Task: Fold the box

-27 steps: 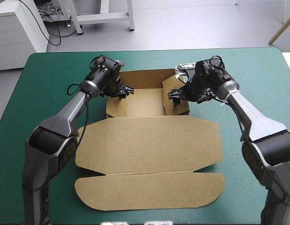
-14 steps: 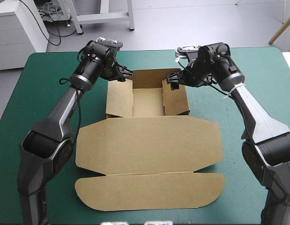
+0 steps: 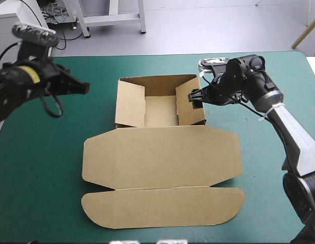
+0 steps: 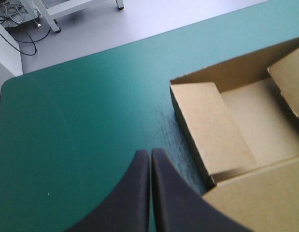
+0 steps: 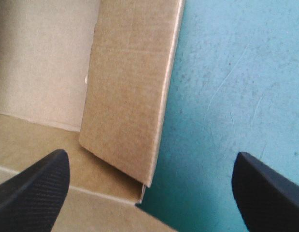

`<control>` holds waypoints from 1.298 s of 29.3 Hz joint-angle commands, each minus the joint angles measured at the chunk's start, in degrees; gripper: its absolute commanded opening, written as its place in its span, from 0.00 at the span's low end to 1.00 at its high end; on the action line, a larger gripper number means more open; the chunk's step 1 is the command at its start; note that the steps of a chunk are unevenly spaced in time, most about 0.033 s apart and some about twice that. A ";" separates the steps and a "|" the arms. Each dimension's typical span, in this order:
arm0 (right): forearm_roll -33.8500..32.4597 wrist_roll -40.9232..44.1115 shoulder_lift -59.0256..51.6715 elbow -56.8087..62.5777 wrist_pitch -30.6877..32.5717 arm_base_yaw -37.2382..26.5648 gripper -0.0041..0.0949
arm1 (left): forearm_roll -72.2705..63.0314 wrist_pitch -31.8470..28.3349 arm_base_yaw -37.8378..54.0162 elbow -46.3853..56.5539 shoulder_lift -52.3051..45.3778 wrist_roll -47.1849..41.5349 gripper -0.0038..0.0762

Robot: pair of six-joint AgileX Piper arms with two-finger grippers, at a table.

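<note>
Two grippers are in my views, and only one of them is at the box (image 3: 147, 168). The box lies in the middle of the table (image 3: 40, 168). Its far part is an open tray (image 3: 160, 111) with the walls raised. The lid (image 3: 162, 150) lies flat toward the near edge, with a long rounded flap (image 3: 162, 206) at its end.

The right gripper (image 3: 194, 96) hangs over the right wall (image 5: 125, 96) of the tray. In its own view the black fingers (image 5: 33, 188) stand wide apart, one over the inside of the box and one over the cover. The wall is between them, and they grip nothing.

The left gripper (image 3: 82, 87) is raised over the far left part of the table, well apart from the box. Its fingers (image 4: 132, 193) are pressed together into one point, with nothing between them. Ahead of it and to one side I see the left wall (image 4: 212, 125) of the tray, its brown panel leaning inward.

The teal-green cover (image 3: 269, 66) shows some fine scratches just beside the right wall. Beyond the far edge there is grey floor (image 3: 198, 25).
</note>
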 commanded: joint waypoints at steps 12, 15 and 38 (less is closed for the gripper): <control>2.62 0.18 7.69 -5.25 -6.65 -0.13 0.88 | -4.97 2.62 -0.07 34.25 -38.58 -1.72 0.04; 2.04 0.18 10.71 -8.78 -4.61 -0.13 0.88 | -4.97 2.62 -0.07 37.52 -42.05 -1.72 0.04; 1.25 0.18 18.77 -18.93 1.57 -0.13 0.84 | -3.75 2.62 -0.07 44.64 -43.95 -1.72 0.04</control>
